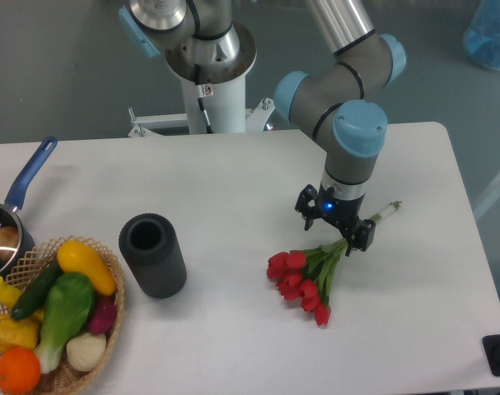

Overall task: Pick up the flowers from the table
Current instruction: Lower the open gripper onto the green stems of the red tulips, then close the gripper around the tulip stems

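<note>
The flowers (pixel 303 280), red tulips with green leaves and pale green stems, lie on the white table (pixel 233 181) at the right of centre, with the heads towards the front and the stem ends (pixel 388 211) pointing to the back right. My gripper (pixel 334 224) points straight down over the middle of the stems. Its two black fingers (pixel 306 202) stand spread apart, one on each side of the stems. It is open. The part of the stems under the gripper is hidden.
A black cylinder (pixel 153 254) stands left of the flowers. A wicker basket (pixel 60 317) with colourful vegetables sits at the front left corner. A pot with a blue handle (pixel 19 193) is at the left edge. The robot's base (pixel 210 62) is at the back.
</note>
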Robot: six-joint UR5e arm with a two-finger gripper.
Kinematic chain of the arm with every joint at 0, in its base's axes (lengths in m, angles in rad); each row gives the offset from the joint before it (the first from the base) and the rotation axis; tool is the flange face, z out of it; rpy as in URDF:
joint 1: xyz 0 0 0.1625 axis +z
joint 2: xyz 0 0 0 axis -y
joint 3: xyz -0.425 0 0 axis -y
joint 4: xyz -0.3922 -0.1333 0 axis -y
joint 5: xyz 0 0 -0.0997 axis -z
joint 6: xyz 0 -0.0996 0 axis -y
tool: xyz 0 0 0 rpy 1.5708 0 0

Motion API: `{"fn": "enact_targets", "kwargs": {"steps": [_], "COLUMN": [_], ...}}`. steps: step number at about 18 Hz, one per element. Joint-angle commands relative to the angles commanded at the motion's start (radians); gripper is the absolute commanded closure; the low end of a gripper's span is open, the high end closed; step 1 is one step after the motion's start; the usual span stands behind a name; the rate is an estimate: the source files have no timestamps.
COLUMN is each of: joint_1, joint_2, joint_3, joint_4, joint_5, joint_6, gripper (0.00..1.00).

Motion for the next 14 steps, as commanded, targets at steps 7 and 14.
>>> {"fn": "enact_targets", "kwargs": {"steps": [7,14], "joint_1": [-0.008,-0.046], "joint_2": [-0.057,-0.124], "joint_3": [0.035,0.066], "joint_4": [0.015,0.040], "joint_5": [-0.002,-0.003], "joint_6": [-0.002,0.002], "gripper": [0.00,0.00]}}
